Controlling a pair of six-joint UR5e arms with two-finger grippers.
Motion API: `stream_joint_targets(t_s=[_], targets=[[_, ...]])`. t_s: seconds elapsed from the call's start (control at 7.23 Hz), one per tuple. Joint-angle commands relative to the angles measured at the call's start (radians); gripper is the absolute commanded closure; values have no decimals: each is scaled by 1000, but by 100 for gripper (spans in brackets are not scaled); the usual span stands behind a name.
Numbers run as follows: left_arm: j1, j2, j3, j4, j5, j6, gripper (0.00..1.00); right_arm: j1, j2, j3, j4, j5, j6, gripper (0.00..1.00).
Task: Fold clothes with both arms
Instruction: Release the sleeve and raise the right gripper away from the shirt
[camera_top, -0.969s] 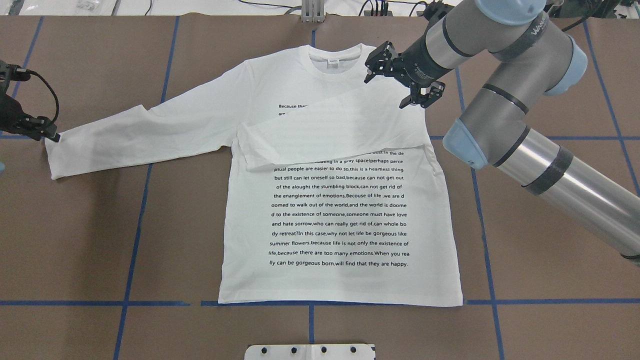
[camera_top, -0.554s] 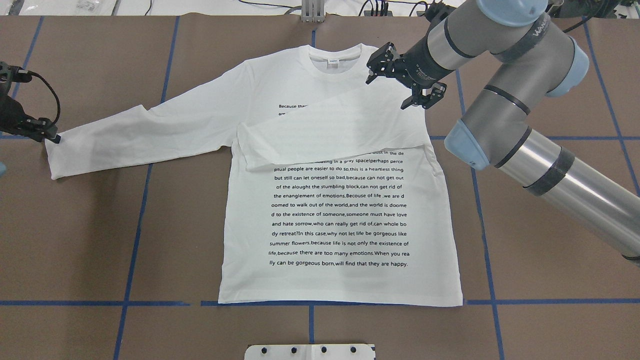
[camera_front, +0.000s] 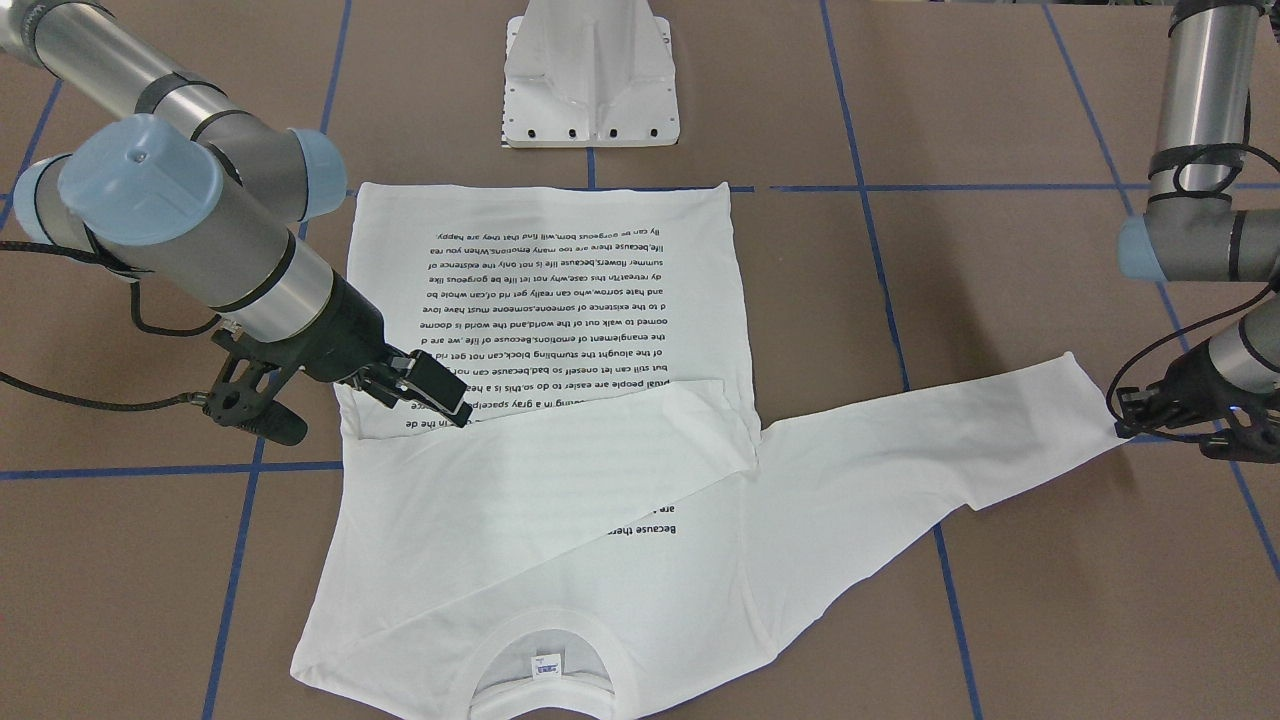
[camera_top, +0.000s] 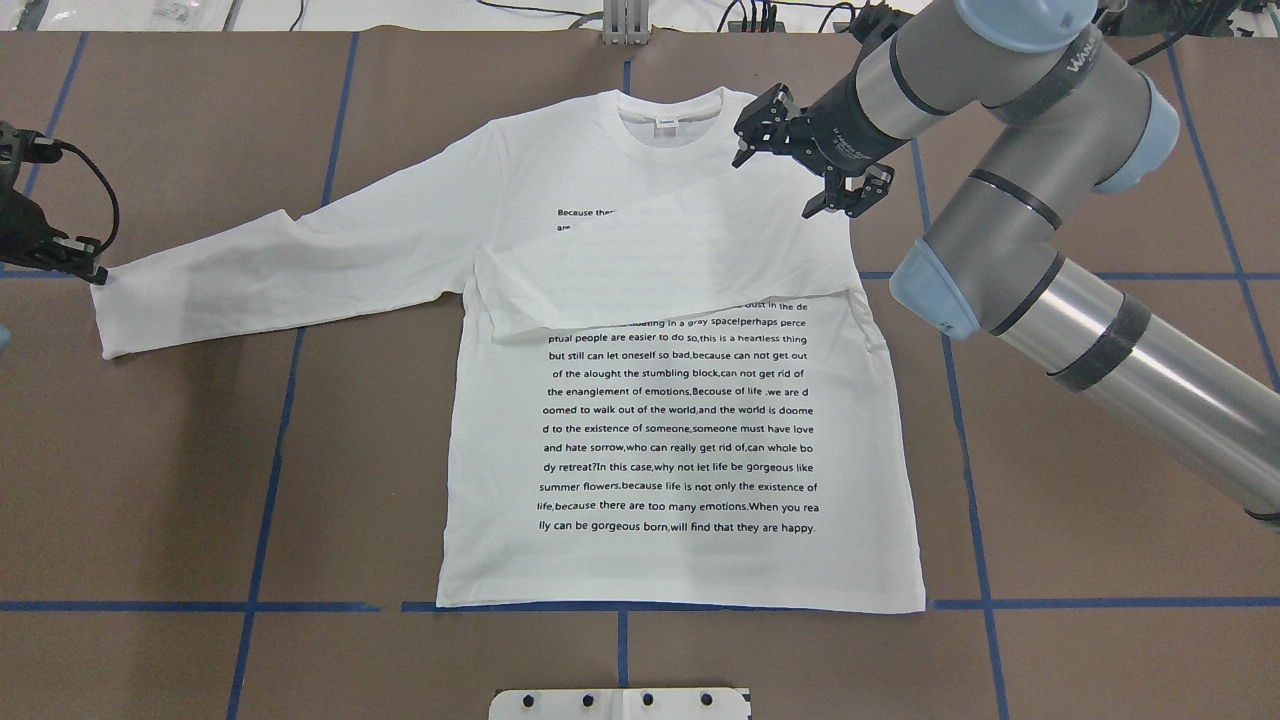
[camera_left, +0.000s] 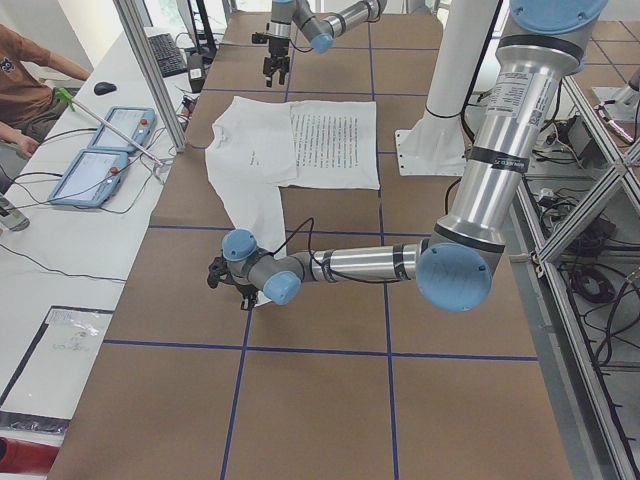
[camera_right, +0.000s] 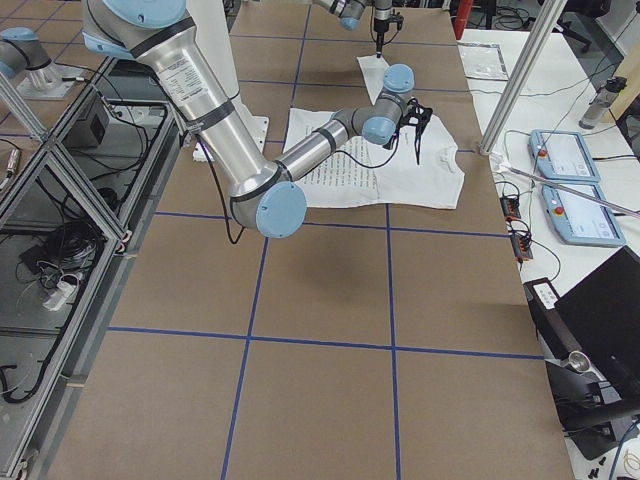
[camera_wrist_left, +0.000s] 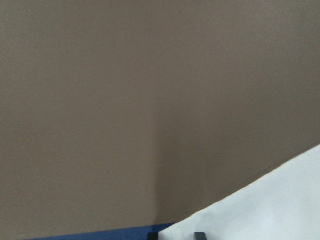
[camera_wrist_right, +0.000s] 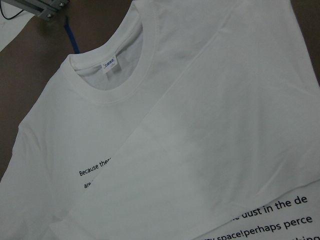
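The white T-shirt (camera_top: 680, 430) lies flat on the brown table (camera_top: 300, 480), one sleeve folded across its chest. My left gripper (camera_top: 90, 272) looks pinched on the outstretched cuff's (camera_top: 108, 300) corner — a thin hold that could slip mid-fold. The right gripper (camera_top: 780, 180) hangs spread open over the shoulder — it might snag cloth.

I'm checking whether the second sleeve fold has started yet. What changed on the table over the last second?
The left gripper stayed in place and narrowed its jaws. Its tip now looks pinched on the cuff corner. The right gripper barely shifted and is still open above the shoulder. The shirt and its folded sleeve lie as before.
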Motion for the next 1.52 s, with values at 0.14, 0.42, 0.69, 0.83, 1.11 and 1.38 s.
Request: stream_joint_targets(t_s=[0.14, 0.42, 0.69, 0.83, 1.11, 1.38], targets=[[-2, -1, -21, 6, -5, 1, 100, 0, -18, 18, 0, 0, 0, 1], [-1, 8, -17, 6, 9, 4, 47, 2, -19, 21, 0, 2, 0, 1], [1, 9, -12, 6, 9, 1, 24, 3, -25, 27, 0, 2, 0, 1], [1, 9, -12, 6, 7, -2, 24, 3, -28, 32, 0, 0, 0, 1], [2, 9, -12, 6, 6, -8, 26, 3, -35, 33, 0, 2, 0, 1], [7, 6, -9, 8, 7, -8, 28, 3, -36, 33, 0, 2, 0, 1]])
